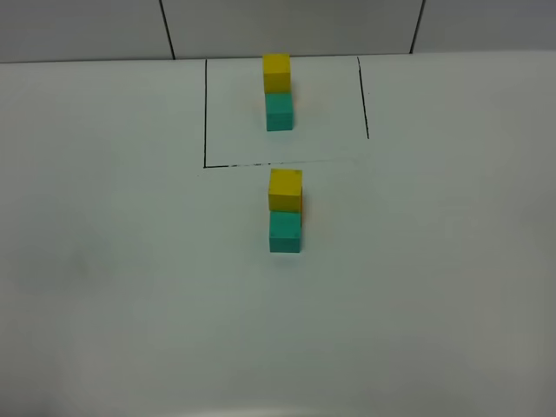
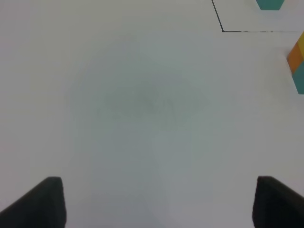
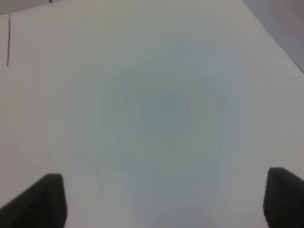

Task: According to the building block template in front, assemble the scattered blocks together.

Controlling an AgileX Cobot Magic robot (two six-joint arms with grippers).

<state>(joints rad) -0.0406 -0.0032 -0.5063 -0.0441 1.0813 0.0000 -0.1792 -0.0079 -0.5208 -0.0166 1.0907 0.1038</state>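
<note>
The building block template stands inside a black-outlined rectangle at the back of the table, a yellow cube joined to a teal cube. In front of the outline the scattered blocks sit pressed together: a yellow cube, a teal cube, and a sliver of an orange cube showing behind their right side. The left wrist view catches the orange cube at its edge. My left gripper is open over bare table, well apart from the cubes. My right gripper is open too, with nothing between its fingers. Neither arm appears in the exterior high view.
The white table spreads wide on both sides of the cubes. The black outline marks the template area near the back edge, with a grey tiled wall behind it. The table's far and right edges show in the right wrist view.
</note>
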